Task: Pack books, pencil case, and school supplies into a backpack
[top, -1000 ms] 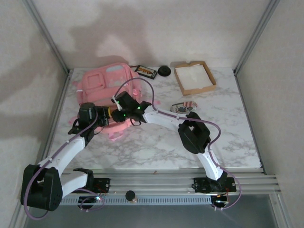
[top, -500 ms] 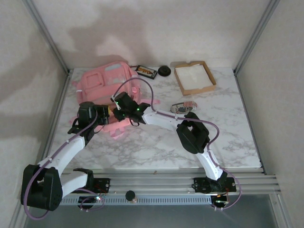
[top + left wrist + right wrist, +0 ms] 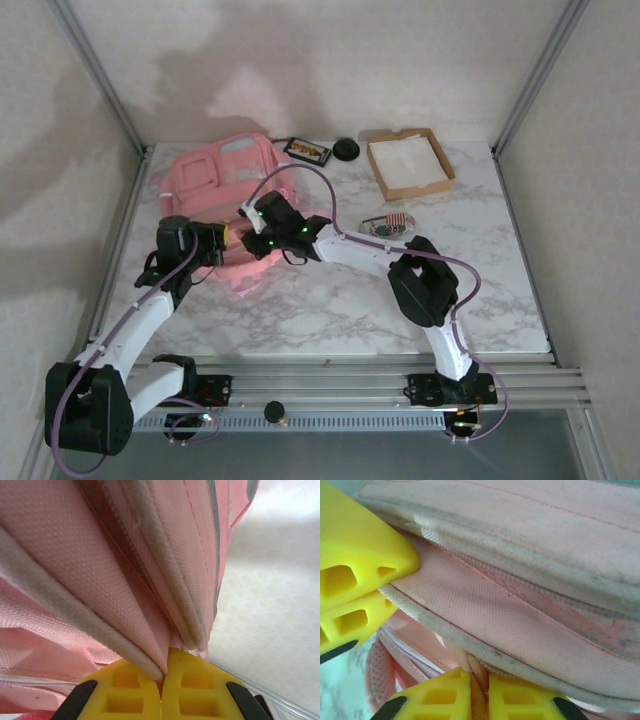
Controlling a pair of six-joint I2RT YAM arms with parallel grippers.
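A pink backpack [image 3: 222, 172] seam sits clenched in the left pincer [image 3: 162, 672] and a thin pink strap in the right pincer [image 3: 479, 685]. Pulling them gently apart, evenly, should widen the opening without slipping.

We see a pink backpack [image 3: 222, 172] with pale grey-blue patches. Up close, by the yellow fingers [image 3: 125, 695] of the left gripper [image 3: 162, 672], its cloth is pink with a tiny bumpy weave. The strips along its edges are pale grey-white. The right gripper [image 3: 479, 687] is yellow too, with black at its corners. The table [image 3: 400, 310] under both grippers is white marble with grey veins. Past the right gripper we see a small pouch [image 3: 387, 226] with red and white stripes. Farther on are a brown cardboard tray [image 3: 420, 188] with a white lining, a round black thing [image 3: 346, 150] and a dark book [image 3: 308, 152] with gold print. The left arm [image 3: 135, 322] and right arm [image 3: 362, 256] are white with black joints.
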